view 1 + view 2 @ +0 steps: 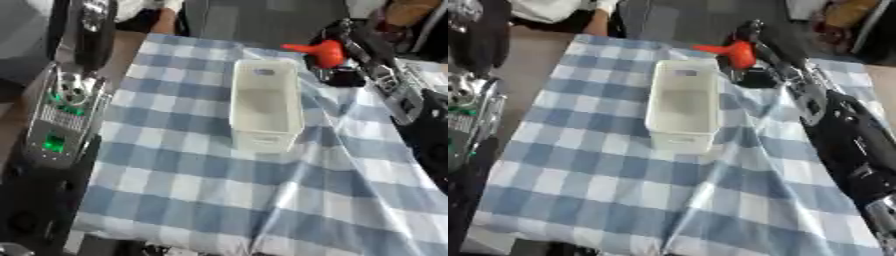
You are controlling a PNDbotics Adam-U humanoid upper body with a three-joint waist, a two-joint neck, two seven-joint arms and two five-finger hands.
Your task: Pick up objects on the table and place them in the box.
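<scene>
A white, empty, oblong box [265, 102] stands in the middle of the blue-and-white checked cloth [184, 165]. My right arm reaches in from the right edge. My right hand [350, 74] is by the box's far right corner, curled round a red-orange object [322, 51] with a pointed end that sticks out to the left. The object is just right of the box's far rim, outside it. My left arm [66, 105], silver with green lights, rises along the left edge. Its black hand [83, 27] shows at the top left, away from the box.
The cloth is creased, with a fold running from the box towards the front edge. Bare tabletop [531, 60] shows left of the cloth. Dark clutter and a person's clothing lie beyond the far edge.
</scene>
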